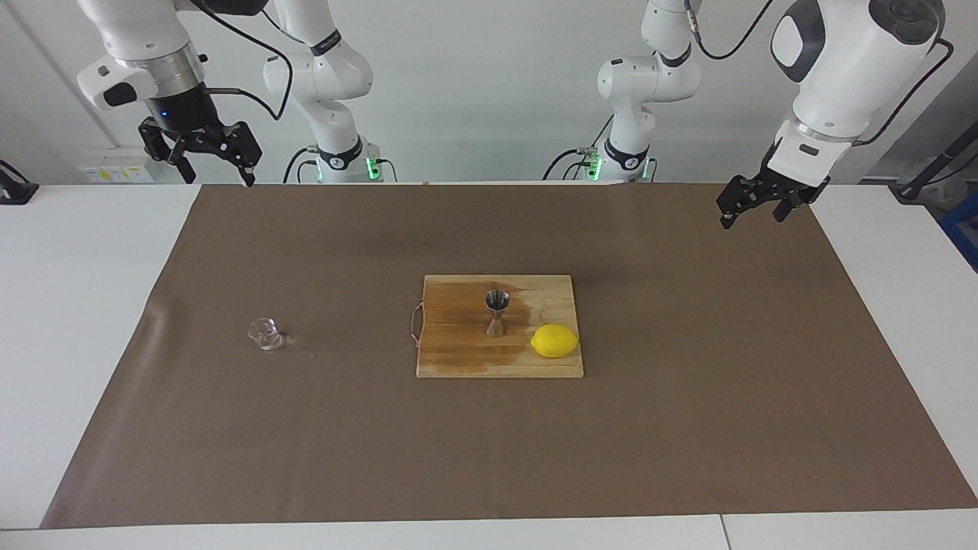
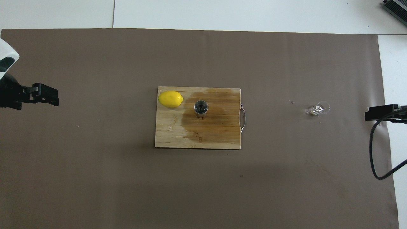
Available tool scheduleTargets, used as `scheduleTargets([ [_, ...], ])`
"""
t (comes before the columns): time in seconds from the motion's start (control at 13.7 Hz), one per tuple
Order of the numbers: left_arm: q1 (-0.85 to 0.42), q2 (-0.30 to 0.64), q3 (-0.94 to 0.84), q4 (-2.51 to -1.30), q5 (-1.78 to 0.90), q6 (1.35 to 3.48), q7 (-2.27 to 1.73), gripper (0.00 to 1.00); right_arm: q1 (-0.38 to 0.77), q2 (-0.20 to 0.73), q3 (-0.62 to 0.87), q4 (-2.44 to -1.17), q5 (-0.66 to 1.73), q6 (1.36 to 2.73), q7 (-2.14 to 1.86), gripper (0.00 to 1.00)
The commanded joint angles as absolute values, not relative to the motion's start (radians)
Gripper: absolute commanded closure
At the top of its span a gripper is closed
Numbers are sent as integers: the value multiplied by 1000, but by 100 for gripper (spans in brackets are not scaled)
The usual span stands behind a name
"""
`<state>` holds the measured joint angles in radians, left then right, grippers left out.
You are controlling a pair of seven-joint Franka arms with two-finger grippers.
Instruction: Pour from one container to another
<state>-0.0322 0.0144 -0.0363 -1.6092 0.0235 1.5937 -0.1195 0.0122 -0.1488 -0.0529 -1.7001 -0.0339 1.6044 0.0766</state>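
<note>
The cup (image 1: 265, 334) lies on the brown mat (image 1: 688, 428) toward the right arm's end of the worktop (image 1: 69, 305), well apart from the board (image 1: 458, 359). Being clear glass, it is hard to read: it looks tipped on its side, with its mouth toward the right arm's end, but whether anything is in it cannot be told. A few small specks sit on the mat between the cup and the board.

The jigger (image 1: 497, 312) stands upright near the middle of the board, its open cone up; in the overhead view only its round mouth shows and the waist is hidden. A dark wet-looking stain covers much of the board around it. A lemon (image 1: 555, 341) rests on the board just beside the jigger, at the corner toward the left arm's end and farther from the robots.

The right gripper (image 1: 200, 156) hangs high over the mat's edge at its own end, empty, fingers spread apart. In the overhead view only a dark tip of it shows at the frame edge, with a looping cable.

The left gripper (image 1: 752, 205) hangs over the mat's edge at the left arm's end, also empty with fingers apart; the overhead view cuts off most of its arm.
</note>
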Motion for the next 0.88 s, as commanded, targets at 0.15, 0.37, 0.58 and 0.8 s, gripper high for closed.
scheduleTargets([
  [0.15, -29, -17, -38, -1646, 38, 1600, -130, 0, -18, -77, -41, -1605, -23, 1569, 95, 0],
  [0.37, -29, -17, -38, -1646, 38, 1598, -130, 0, -18, -86, -41, -1627, -31, 1591, 66, 0],
  [0.58, -29, -17, -38, -1646, 37, 1600, -130, 0, -17, -100, -41, -1655, -41, 1623, 51, 0],
  [0.8, -29, -17, -38, -1646, 38, 1598, -130, 0, -17, -101, -35, -1652, -40, 1585, 16, 0],
])
